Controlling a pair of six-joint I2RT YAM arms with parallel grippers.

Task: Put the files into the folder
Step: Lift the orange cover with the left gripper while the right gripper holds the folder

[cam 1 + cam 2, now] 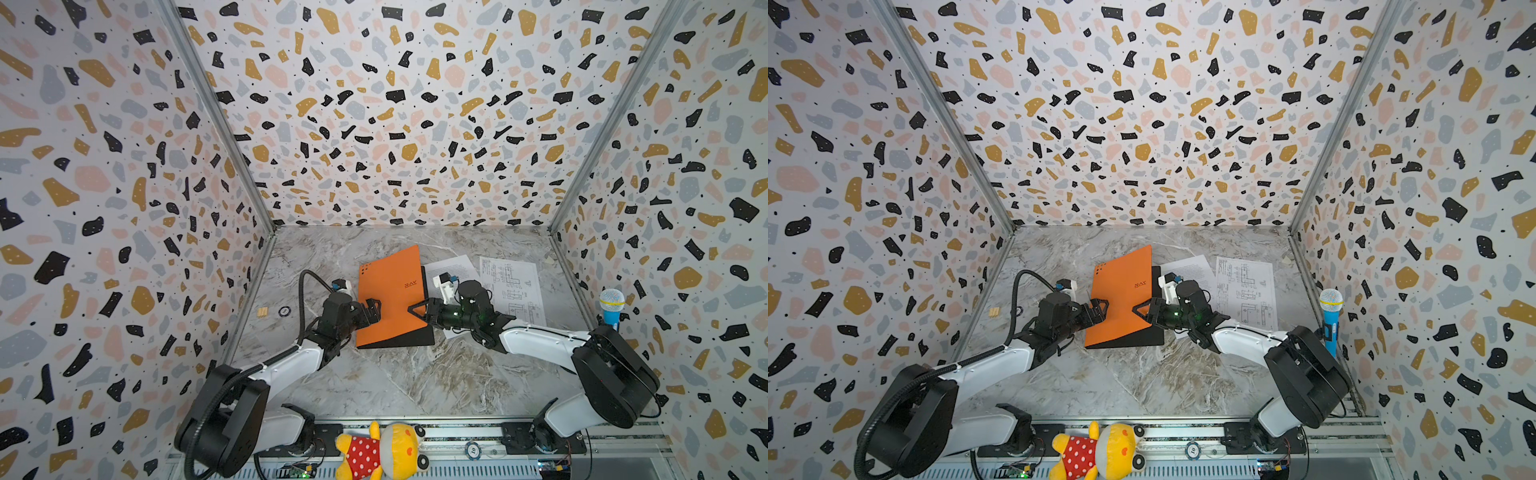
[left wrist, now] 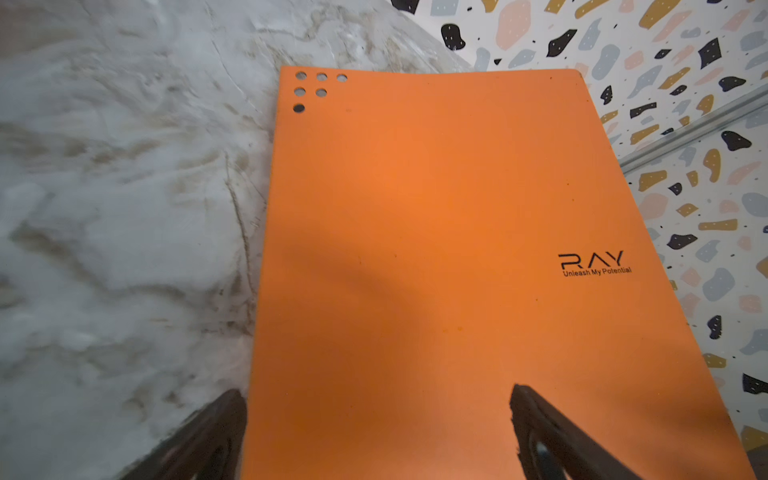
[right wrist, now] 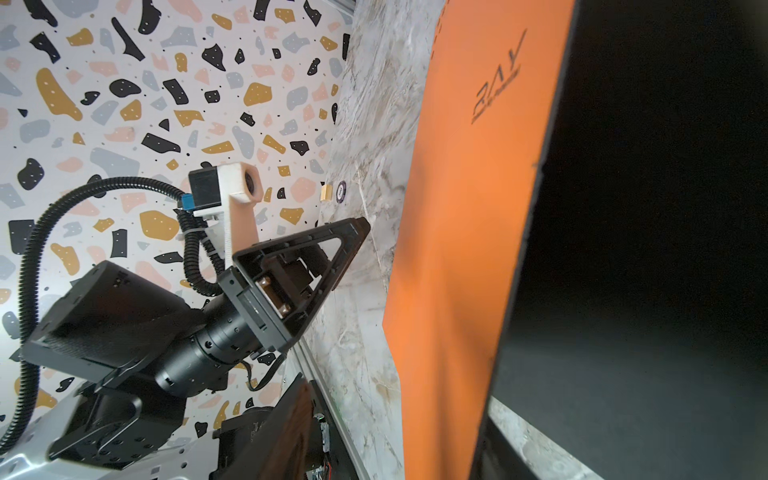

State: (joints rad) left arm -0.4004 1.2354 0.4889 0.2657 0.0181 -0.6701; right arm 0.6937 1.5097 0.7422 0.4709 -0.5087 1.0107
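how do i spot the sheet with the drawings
Find the orange folder on the marble table. Two white sheets lie right of it; the drawing sheet is the farther one. It bears line drawings and tables, while the text sheet beside it shows only print.

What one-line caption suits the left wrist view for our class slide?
Open left gripper poised over an edge of the orange RAY folder, marble table alongside.
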